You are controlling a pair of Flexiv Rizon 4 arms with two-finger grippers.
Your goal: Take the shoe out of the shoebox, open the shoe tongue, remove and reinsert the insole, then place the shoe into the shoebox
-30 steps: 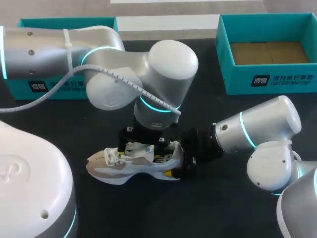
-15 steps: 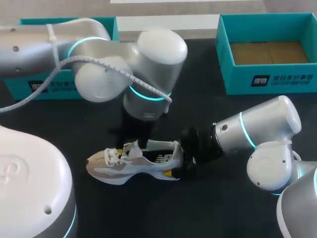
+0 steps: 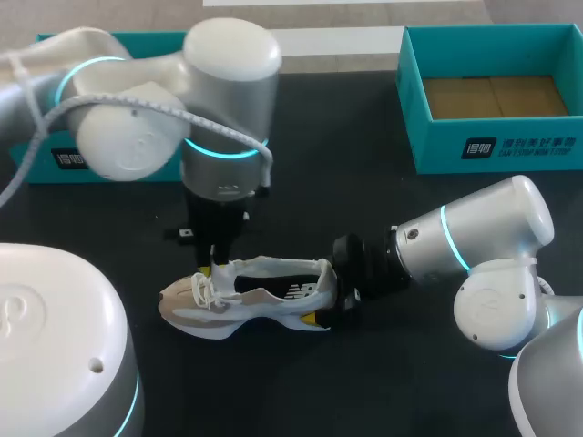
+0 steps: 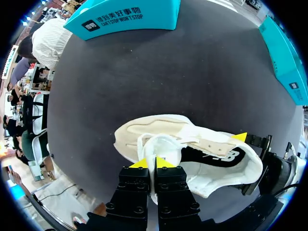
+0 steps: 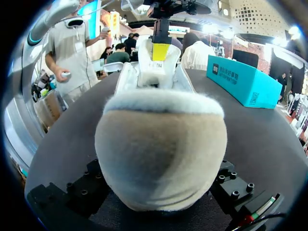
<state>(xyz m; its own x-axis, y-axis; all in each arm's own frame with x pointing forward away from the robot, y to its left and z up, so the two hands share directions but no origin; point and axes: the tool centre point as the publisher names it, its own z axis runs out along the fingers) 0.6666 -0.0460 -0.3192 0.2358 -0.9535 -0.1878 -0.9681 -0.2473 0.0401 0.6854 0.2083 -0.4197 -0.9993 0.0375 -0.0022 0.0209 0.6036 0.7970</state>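
A white and beige shoe [image 3: 255,296] stands upright on the black table [image 3: 364,382], well apart from the open teal shoebox [image 3: 492,96]. My left gripper [image 4: 153,163] pinches its tongue [image 4: 161,147] from above. My right gripper [image 3: 321,293] clasps the heel from both sides.

Head overhead, looking down; left wrist above shoe [image 3: 250,305]; right wrist level, seemingly touching it.

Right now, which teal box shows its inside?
The right box, brown floor showing; the left box is mostly hidden behind the left arm.
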